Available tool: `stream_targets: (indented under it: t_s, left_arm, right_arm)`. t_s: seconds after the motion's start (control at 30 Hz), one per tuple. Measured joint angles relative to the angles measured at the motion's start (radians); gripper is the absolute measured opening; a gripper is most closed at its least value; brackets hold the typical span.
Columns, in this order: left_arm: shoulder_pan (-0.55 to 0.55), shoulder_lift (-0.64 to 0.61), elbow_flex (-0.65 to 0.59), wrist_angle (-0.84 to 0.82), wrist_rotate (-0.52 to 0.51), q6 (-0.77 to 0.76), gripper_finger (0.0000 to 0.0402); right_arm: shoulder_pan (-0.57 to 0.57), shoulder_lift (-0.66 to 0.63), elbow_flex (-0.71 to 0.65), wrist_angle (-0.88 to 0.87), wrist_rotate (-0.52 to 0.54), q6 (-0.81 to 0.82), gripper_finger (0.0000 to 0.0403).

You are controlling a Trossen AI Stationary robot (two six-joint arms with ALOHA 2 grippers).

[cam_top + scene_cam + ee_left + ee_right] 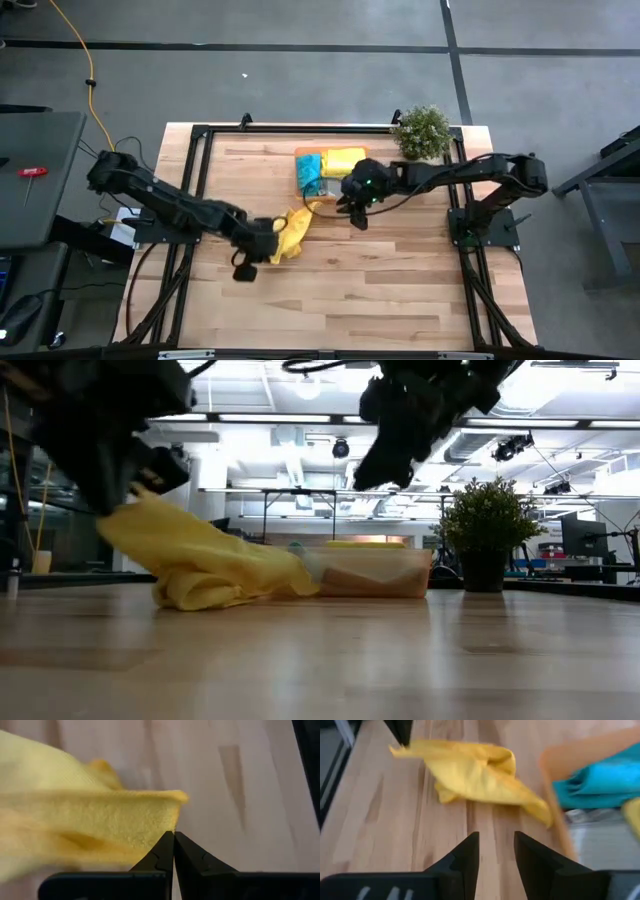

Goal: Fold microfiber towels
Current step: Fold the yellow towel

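Note:
A crumpled yellow microfiber towel [293, 231] [475, 775] lies on the wooden table, its far end next to the orange tray [299, 186]. My left gripper [266, 237] [173, 836] is shut on its near end. My right gripper [356, 214] [495, 845] hangs open above the table, right of the towel and just in front of the tray, with nothing between its fingers. A teal-blue towel [309, 166] [600, 782] and a second yellow towel [343, 161] lie in the tray. My left gripper pinches a corner of the yellow towel [169, 822] between its two fingertips, slanting down from the table's left. In the low view that end [135, 510] is lifted off the table. The cloth slopes down slack from it, and the rest [215, 585] lies bunched on the wood.
A small potted plant [421, 132] [487, 525] stands at the far right corner. The tray [370, 572] sits at the far middle. Bare wood [360, 290] stretches across the near half of the table.

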Motion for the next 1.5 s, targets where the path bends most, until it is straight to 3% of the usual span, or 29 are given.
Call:
stream_targets:
  t_s: [0.27,0.5,0.6,0.77,0.9,1.0,1.17,1.5]
  left_arm:
    - [-0.205,0.097,0.001,-0.013,-0.042,-0.131,0.0000]
    - [-0.345,0.182,0.001,-0.019,-0.245,-0.190,0.0000]
    - [-0.349,0.208,0.000,-0.017,-0.251,-0.235,0.0000]
    - [-0.349,0.218,0.001,0.004,-0.240,-0.292,0.0000]
    - [-0.349,0.212,0.001,0.019,-0.238,-0.299,0.0000]
    - [-0.349,0.212,0.001,0.015,-0.236,-0.299,0.0000]
    - [-0.349,0.212,0.001,0.004,-0.232,-0.287,0.0000]
    - [-0.349,0.212,0.001,-0.001,-0.226,-0.250,0.0000]
  right_arm:
    - [0.054,0.144,0.000,-0.001,0.019,-0.101,0.0115]
    - [0.098,0.242,0.000,0.098,0.045,-0.133,0.0115]
    - [0.120,0.288,0.000,0.169,0.055,-0.146,0.0115]
    - [0.148,0.349,0.000,0.295,0.194,-0.146,0.0115]
    - [0.156,0.396,0.000,0.367,0.226,-0.141,0.0115]
    - [0.156,0.418,0.001,0.379,0.235,-0.116,0.0115]
    - [0.158,0.425,0.001,0.403,0.361,-0.094,0.0115]
    - [0.158,0.433,0.001,0.441,0.308,-0.075,0.0115]
